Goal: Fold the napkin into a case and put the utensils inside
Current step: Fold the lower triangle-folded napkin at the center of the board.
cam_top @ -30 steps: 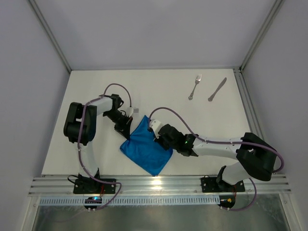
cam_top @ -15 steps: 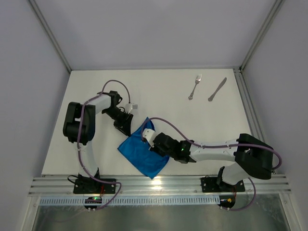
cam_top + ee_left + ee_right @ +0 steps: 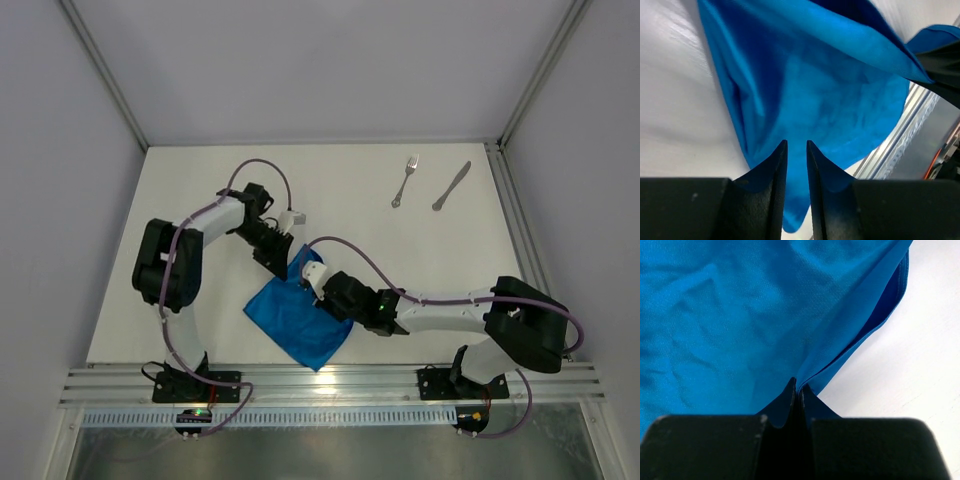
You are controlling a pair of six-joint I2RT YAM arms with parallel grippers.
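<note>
Only the right end effector [image 3: 798,386] pinches the napkin [image 3: 296,322]. It is likely limp, light and slick, so hold it at the edges.

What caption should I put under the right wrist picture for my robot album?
The right jaws pinch the folded edge of the blue napkin, with white table beside it.

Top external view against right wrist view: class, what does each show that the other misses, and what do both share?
Only the top external view shows the fork and knife lying apart at the far right of the table, and both arms. Only the right wrist view shows the right gripper shut on a folded edge of the napkin. Both show the blue napkin on the white table.
</note>
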